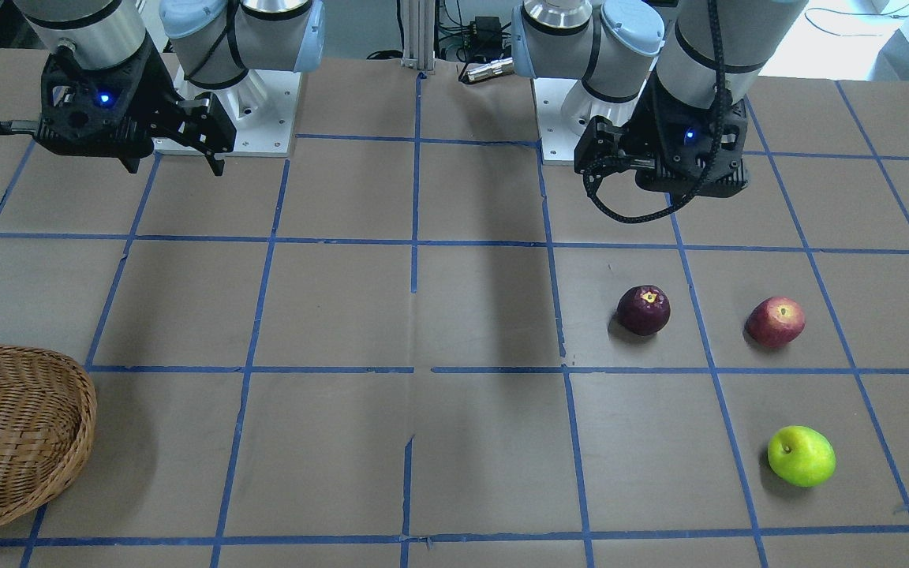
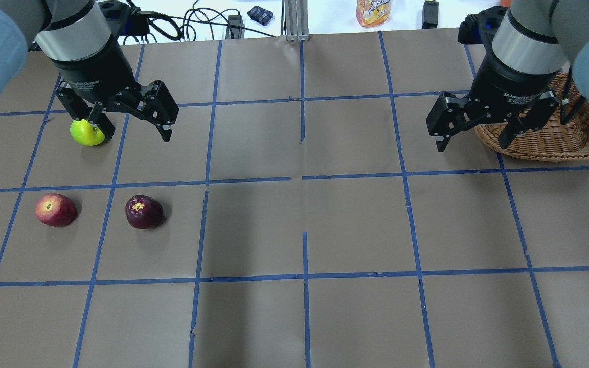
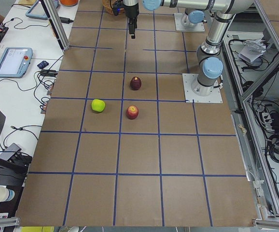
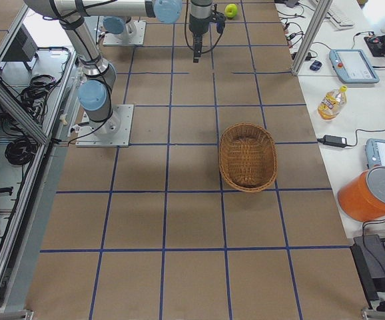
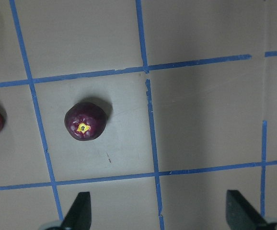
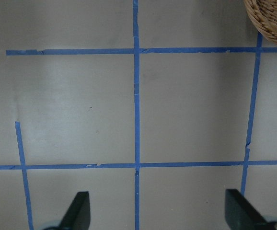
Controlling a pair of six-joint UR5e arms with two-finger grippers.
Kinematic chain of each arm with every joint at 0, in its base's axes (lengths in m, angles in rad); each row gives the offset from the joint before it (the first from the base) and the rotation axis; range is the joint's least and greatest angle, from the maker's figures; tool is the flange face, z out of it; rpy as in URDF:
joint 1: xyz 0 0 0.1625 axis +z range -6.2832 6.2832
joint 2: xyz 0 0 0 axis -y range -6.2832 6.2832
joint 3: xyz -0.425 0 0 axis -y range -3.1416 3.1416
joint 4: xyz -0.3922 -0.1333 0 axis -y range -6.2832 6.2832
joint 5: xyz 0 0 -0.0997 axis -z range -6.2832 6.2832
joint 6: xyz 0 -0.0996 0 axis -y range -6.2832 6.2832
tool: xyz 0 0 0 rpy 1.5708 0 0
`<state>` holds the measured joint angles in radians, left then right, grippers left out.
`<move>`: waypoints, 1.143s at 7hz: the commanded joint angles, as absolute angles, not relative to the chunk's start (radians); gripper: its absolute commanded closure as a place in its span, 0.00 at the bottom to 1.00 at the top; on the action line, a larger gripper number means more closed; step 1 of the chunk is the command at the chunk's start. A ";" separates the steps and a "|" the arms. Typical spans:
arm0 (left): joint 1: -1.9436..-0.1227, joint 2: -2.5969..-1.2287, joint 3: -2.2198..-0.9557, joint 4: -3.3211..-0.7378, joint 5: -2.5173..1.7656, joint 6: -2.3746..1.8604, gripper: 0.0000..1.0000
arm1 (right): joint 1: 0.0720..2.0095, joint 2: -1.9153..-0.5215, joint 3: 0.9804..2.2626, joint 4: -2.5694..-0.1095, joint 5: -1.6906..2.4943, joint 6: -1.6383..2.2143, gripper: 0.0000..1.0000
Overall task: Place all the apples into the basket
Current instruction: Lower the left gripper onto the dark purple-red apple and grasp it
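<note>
Overhead vs front cams opposed; share basket [image 1: 85, 414].

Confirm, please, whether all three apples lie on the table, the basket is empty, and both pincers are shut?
Both are open: the overhead view shows the left pincer and right pincer spread wide. The maroon apple, red apple and green apple do lie on the table, the basket empty.

**Shallow oval basket of woven brown wicker [image 4: 246, 181] sits on brown, blue-taped table [image 4: 179, 220]**

A bright yellow-green apple [image 4: 230, 10] lies well apart at its twelve o'clock; the right gripper [image 4: 196, 57] hangs at eleven.
</note>
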<state>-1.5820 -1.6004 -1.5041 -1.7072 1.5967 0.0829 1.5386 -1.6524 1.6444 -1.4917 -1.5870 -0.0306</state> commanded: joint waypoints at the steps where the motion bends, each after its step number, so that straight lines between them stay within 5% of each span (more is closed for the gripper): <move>1: -1.583 -1.598 -1.509 -1.710 1.592 0.080 0.00 | 1.539 -1.652 1.644 -1.493 -1.589 -0.032 0.00; 6: -1.534 -1.627 -1.538 -1.703 1.594 0.129 0.00 | 1.539 -1.652 1.644 -1.494 -1.589 -0.032 0.00; 8: -1.334 -1.656 -1.728 -1.548 1.582 0.327 0.00 | 1.539 -1.654 1.644 -1.494 -1.591 -0.037 0.00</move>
<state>-1.4456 -1.6362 -1.6185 -1.6533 1.5855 0.2044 1.5388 -1.6529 1.6444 -1.4932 -1.5906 -0.0339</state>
